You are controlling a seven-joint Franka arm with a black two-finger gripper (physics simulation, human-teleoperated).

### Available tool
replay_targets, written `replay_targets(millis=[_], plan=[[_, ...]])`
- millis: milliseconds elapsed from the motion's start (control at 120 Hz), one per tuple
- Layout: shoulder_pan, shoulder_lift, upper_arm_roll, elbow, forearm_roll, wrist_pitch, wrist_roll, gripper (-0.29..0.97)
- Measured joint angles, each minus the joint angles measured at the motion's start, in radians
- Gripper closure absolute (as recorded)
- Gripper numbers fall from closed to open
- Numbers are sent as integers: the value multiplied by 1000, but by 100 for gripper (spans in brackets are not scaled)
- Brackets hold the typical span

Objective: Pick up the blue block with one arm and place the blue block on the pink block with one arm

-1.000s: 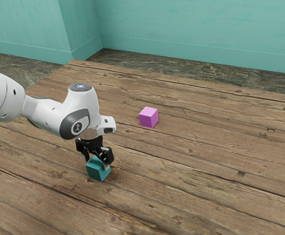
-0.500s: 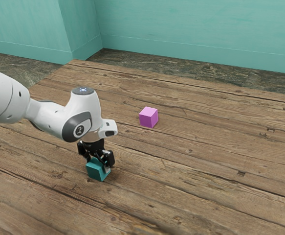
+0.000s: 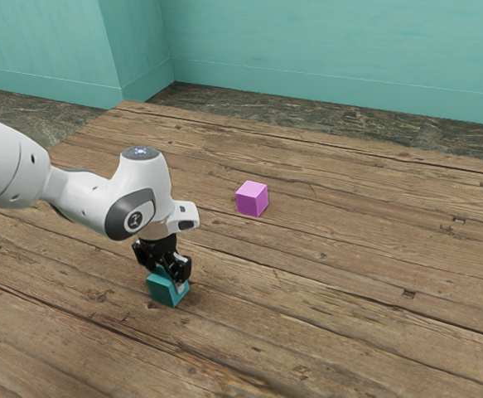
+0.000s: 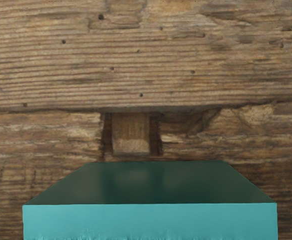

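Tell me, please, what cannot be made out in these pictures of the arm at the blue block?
1. Exterior view: the top of the blue block is hidden under the gripper.
2. Wrist view: the blue block's lower part is cut off by the picture's edge.
3. Exterior view: the base of the arm is cut off by the view's left edge.
4. Exterior view: the far sides of the pink block face away from the camera.

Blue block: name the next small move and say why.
Probably lift straight up: the end effector looks shut on the blue block, which sits on the table, with the pink block well apart.
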Motion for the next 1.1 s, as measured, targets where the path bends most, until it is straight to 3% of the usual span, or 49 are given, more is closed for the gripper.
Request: replay_targets(millis=[167,517,625,875,958,1100], plan=[[-1,-31,-1,31,3,-20,-9,36],[-1,38,-11,541,-20,-286,-22,40],[0,191,-8,808,-26,-395,-21,40],[0,682,-4,1550,-25,-667,-13,40],[0,790,-3,1687,-25,-713,-10,40],[0,882,0,1794,-24,-717,-5,41]])
